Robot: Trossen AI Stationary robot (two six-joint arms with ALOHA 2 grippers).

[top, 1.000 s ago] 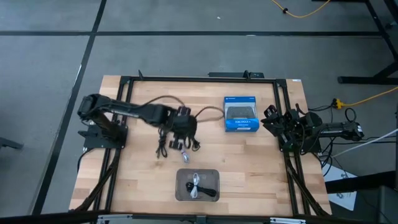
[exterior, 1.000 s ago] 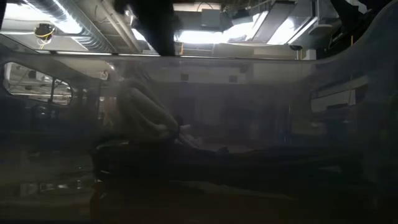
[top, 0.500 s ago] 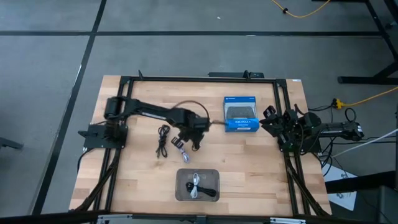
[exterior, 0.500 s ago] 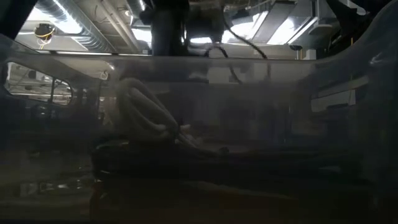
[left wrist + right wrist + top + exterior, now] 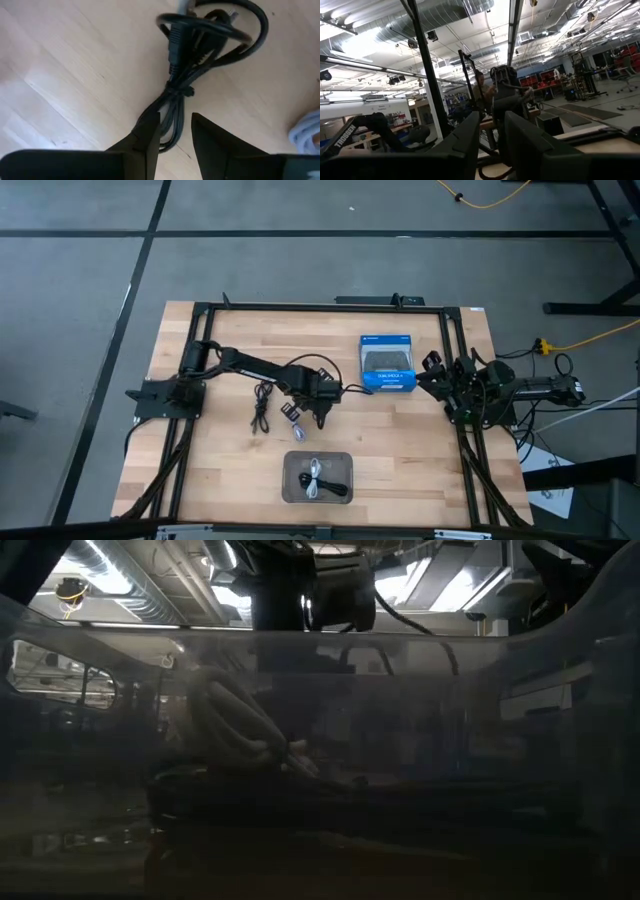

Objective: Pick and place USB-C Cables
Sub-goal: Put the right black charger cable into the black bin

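Observation:
My left gripper point(image 5: 318, 404) reaches out to the table's middle, just right of a silvery-grey USB-C cable point(image 5: 290, 412) and a black bundle point(image 5: 262, 405), both lying flat on the wood. It is part open over a third cable, a black coiled bundle point(image 5: 200, 45). The silvery cable's edge point(image 5: 306, 131) shows beside that bundle in the left wrist view. A grey tray point(image 5: 341, 489) near the table's near edge holds one white and one black cable point(image 5: 318, 477). My right gripper point(image 5: 440, 380) is open and waits at the table's right edge. My left gripper holds its parted fingers over the black bundle's narrow end point(image 5: 173, 131), just below its tie point(image 5: 181, 91). The fingers come from above, slanting, and the bundle runs on away from them along their line. I cannot tell whether its looped end point(image 5: 250, 30) rests on the wood.
A blue box point(image 5: 388, 364) lies flat toward the table's far right, close to the left gripper's wiring. Black frame rails point(image 5: 455, 380) run along the table's sides. The low view looks through the tray's cloudy wall point(image 5: 420, 740) and shows the left arm point(image 5: 290, 585) above it.
My left gripper has come slightly toward the near edge and well down.

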